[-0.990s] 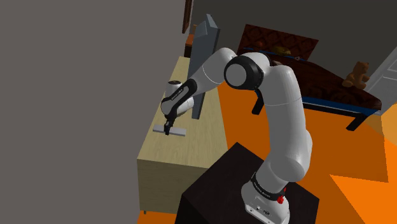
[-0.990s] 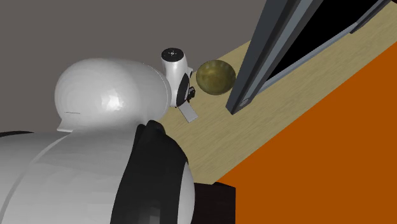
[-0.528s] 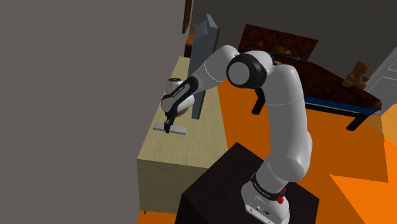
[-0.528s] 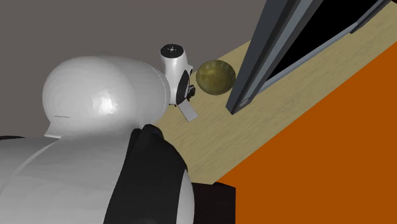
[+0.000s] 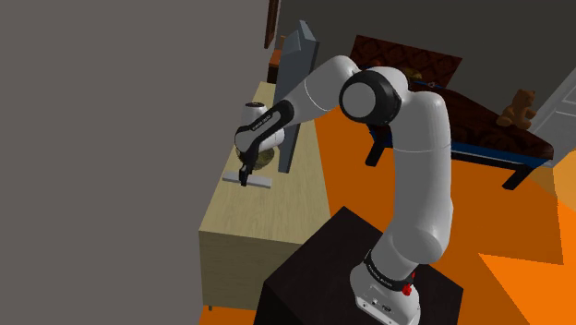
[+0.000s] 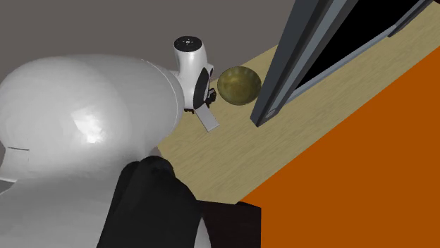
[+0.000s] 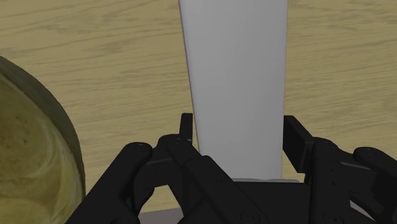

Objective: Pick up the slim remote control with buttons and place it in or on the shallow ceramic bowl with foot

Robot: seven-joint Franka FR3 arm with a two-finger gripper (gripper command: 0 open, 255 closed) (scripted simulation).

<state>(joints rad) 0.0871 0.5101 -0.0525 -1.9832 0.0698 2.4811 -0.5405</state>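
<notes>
Clamping the remote (image 7: pixel 235 83) across its narrow width, the gripper (image 7: pixel 236 149) holds it over the table (image 7: pixel 114 57), just beside the bowl (image 7: pixel 32 165). The slab appears stiff, light and smooth; a mid-length hold should limit tilt and slip.

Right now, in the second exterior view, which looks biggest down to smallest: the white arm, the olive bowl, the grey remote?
1. white arm, hugely so, being nearest the camera
2. olive bowl
3. grey remote, partly hidden
</notes>
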